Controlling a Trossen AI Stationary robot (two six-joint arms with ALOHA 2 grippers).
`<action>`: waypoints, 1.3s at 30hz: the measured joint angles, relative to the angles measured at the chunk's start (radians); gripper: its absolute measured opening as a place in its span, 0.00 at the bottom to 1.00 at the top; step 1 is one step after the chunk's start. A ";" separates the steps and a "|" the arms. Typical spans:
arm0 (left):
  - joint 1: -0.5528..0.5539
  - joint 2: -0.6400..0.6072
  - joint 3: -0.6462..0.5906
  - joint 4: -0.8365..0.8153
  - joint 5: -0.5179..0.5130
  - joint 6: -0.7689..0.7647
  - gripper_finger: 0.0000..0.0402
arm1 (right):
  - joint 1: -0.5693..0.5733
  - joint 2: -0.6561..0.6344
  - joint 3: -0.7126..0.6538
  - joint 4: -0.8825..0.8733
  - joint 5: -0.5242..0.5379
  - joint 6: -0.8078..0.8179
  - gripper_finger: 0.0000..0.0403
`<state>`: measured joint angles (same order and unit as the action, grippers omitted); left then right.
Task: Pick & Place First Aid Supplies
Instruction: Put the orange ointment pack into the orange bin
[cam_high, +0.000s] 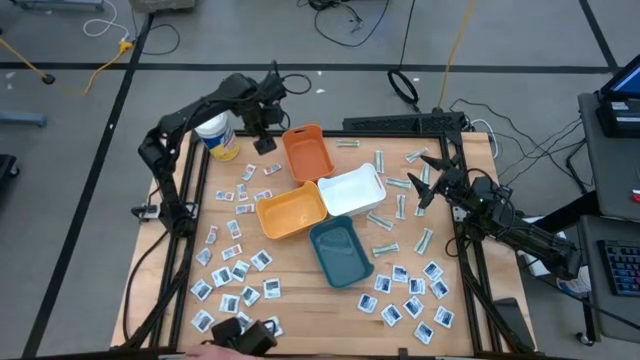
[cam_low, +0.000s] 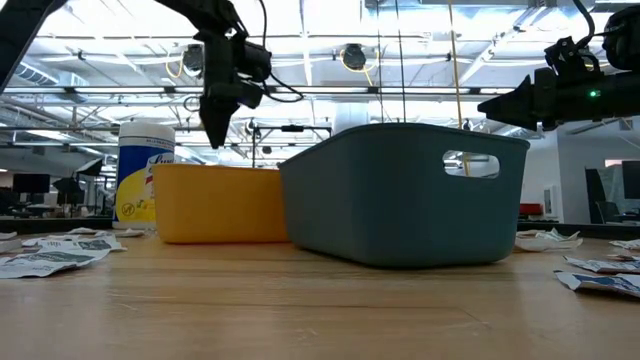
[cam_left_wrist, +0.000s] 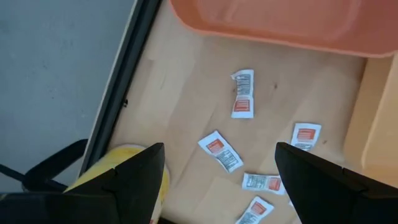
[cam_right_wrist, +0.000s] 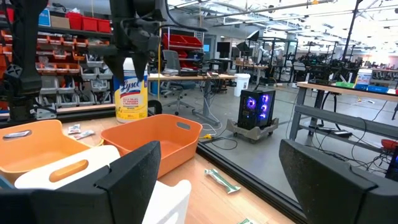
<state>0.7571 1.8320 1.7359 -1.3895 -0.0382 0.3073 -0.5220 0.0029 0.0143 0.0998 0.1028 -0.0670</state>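
The wooden tabletop (cam_high: 300, 290) carries four trays clustered mid-board, the teal tray (cam_high: 340, 250) nearest the front. White packets (cam_high: 235, 270) lie scattered left and right of it; grey-green strips (cam_high: 385, 248) lie to its right. Behind the trays' left, a canister (cam_right_wrist: 130, 93) reads "Lysol". The left hand (cam_high: 264, 140) hovers beside it, fingers apart, empty. The right hand (cam_high: 428, 180) hangs right of the trays, fingers apart.

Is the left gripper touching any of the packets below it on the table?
Apart. In the left wrist view the left gripper is open, with bare wood between its fingers and the red-print packets; the low view shows it well above the table.
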 joint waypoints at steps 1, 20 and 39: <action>0.000 0.007 -0.008 0.013 -0.005 0.002 0.77 | 0.000 0.000 0.000 0.000 0.000 0.000 0.80; -0.029 0.015 -0.329 0.307 -0.006 -0.063 0.77 | 0.000 0.000 0.000 0.000 0.000 0.000 0.80; -0.059 0.015 -0.594 0.714 -0.005 -0.126 0.77 | 0.000 0.000 0.000 0.000 0.000 0.000 0.80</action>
<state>0.6979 1.8469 1.1415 -0.6757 -0.0436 0.1814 -0.5223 0.0031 0.0143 0.0998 0.1028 -0.0671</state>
